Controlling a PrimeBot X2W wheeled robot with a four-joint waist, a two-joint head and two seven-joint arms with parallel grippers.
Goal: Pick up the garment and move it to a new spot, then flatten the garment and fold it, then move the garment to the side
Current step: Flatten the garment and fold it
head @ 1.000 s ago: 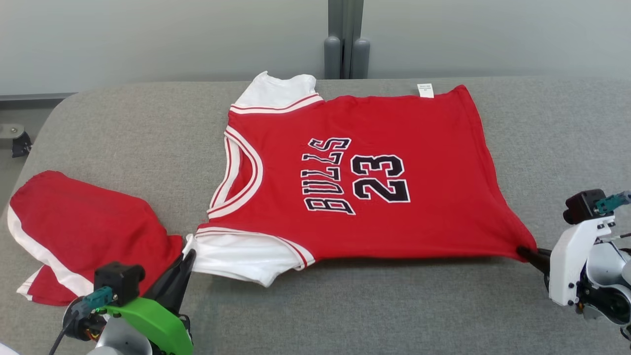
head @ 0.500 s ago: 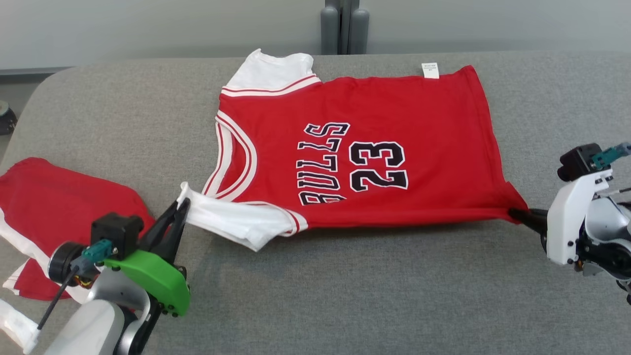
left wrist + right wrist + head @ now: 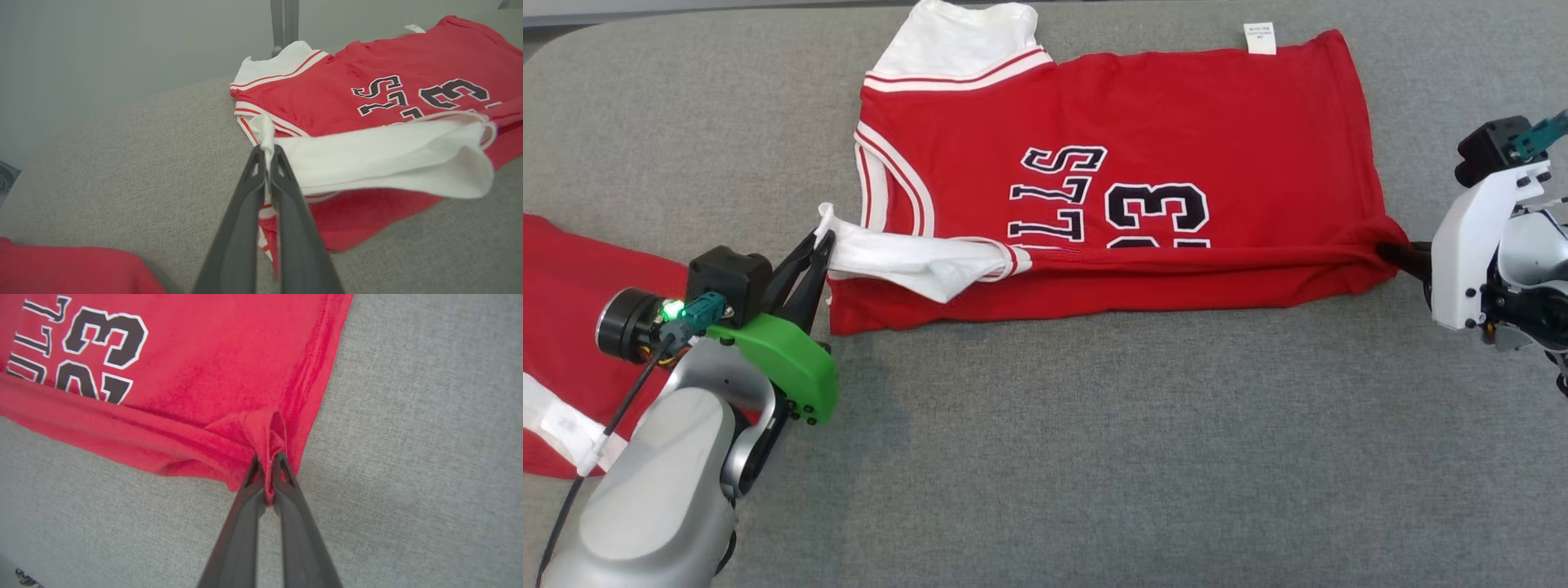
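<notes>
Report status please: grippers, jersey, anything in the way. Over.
Left gripper shut on white sleeve of jersey, right gripper shut on its hem corner. Near edge lifted, folded over the print. Second red garment lies left, apart.

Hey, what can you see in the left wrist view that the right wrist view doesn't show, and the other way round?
In the left wrist view, not the right: the left gripper shut on a white sleeve, the striped collar, another red garment at the lower left, and a grey post behind the table. In the right wrist view, not the left: the right gripper shut on the red bottom corner. Both share the red jersey, part of its black number and the grey table.
</notes>
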